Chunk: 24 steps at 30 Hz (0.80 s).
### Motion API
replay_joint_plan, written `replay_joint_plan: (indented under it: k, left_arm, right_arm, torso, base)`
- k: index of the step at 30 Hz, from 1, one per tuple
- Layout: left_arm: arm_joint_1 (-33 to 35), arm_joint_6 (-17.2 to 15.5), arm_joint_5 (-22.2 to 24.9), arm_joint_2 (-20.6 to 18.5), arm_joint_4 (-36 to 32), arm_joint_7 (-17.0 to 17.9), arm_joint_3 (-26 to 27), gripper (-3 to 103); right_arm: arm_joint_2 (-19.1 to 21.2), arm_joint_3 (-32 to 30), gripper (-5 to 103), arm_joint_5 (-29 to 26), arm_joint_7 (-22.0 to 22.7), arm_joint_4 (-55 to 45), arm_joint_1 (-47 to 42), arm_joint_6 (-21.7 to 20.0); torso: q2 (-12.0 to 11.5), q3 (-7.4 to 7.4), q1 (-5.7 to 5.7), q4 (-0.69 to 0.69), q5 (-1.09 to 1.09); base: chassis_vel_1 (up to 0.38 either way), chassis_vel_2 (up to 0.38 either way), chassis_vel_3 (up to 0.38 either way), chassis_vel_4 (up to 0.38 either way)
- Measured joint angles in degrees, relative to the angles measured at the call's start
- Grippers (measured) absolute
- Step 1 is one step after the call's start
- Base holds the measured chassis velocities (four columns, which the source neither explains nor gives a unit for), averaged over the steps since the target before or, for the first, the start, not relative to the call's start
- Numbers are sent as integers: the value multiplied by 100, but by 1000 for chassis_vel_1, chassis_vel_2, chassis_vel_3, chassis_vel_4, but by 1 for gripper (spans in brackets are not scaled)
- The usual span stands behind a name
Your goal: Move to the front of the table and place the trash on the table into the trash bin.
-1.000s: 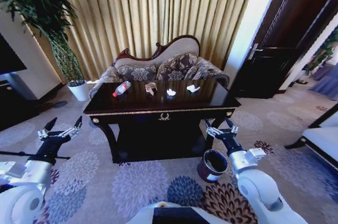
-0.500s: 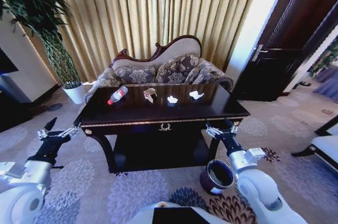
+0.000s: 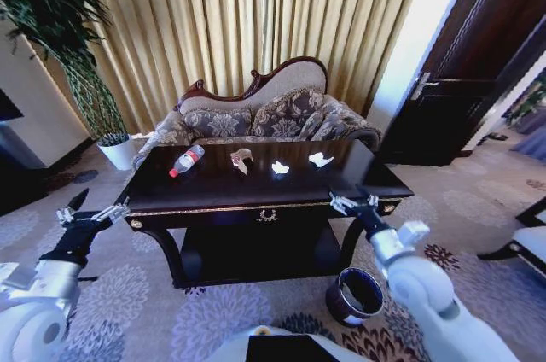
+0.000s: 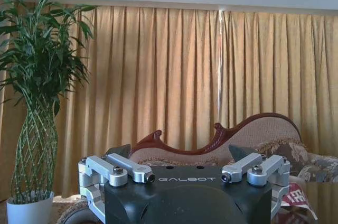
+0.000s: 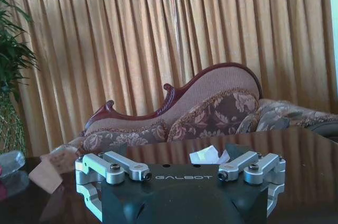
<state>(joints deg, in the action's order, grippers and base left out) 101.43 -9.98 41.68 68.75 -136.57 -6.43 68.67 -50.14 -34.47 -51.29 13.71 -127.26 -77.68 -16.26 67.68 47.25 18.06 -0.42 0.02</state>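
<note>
Flanking the lower corners of the head view, two pincers hang above the carpet: the left pincer (image 3: 89, 210) at lower left with fingers spread wide, the right pincer (image 3: 353, 200) at centre right, also wide, just at the front right edge of the counter (image 3: 256, 193). One trash bin (image 3: 357, 295) stands on open carpet at lower right, beside the counter's right leg. Four bits of trash lie in a row toward the counter's far edge: one bottle (image 3: 186, 160) at left, one tan wrapper (image 3: 241, 159), then two white paper wads (image 3: 280, 168) (image 3: 320, 159). One sofa (image 3: 264, 114) sits close behind.
</note>
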Motion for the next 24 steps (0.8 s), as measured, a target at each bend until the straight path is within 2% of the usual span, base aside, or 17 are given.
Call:
replay_joint_plan:
  k: [1, 2, 5, 9, 10, 13, 14, 17, 24]
  left_arm:
    - [0, 0, 0, 0, 0, 0, 0, 100]
    - [-2, -19, -2, 12, -36, 0, -5, 100]
    - [0, -61, -20, 74, -90, 4, -54, 100]
    - [9, -73, -91, 116, -103, 4, -113, 100]
    - [13, -75, -120, 129, -112, 5, -127, 100]
    - [57, -81, -133, 107, -163, 11, -118, 100]
    - [57, -81, -133, 107, -163, 11, -118, 100]
    - [106, -83, -133, 23, -211, 13, -74, 100]
    - [105, -85, -158, 88, -216, 13, -127, 100]
  right_arm:
    - [0, 0, 100, 0, 0, 0, 0, 0]
    - [232, 155, 100, -339, 124, 206, 390, -152]
    - [595, 655, 100, -682, 226, 670, 1118, -289]
    - [753, 1110, 100, -855, 313, 1063, 1773, -347]
    - [799, 1426, 100, -932, 375, 1355, 2199, -359]
    - [764, 1949, 100, -985, 415, 1932, 2875, -385]
    - [764, 1949, 100, -985, 415, 1932, 2875, -385]
    - [581, 2509, 100, -928, 424, 2633, 3516, -436]
    - [245, 3069, 100, -643, 488, 3449, 4125, -515]
  torso:
    - [0, 0, 0, 0, 0]
    - [-1, 1, 1, 0, -1]
    - [-2, 2, 3, 0, -1]
    - [-1, 1, 3, -1, -2]
    - [-1, 1, 3, 0, -4]
    - [-1, 1, 2, -1, -3]
    - [-1, 1, 2, -1, -3]
    - [-2, 2, 3, -1, -1]
    - [-2, 1, 2, -1, -3]
  base:
    - [0, 0, 0, 0]
    - [0, 0, 0, 0]
    - [0, 0, 0, 0]
    - [0, 0, 0, 0]
    - [0, 0, 0, 0]
    - [0, 0, 0, 0]
    - [0, 0, 0, 0]
    - [0, 0, 0, 0]
    - [0, 0, 0, 0]
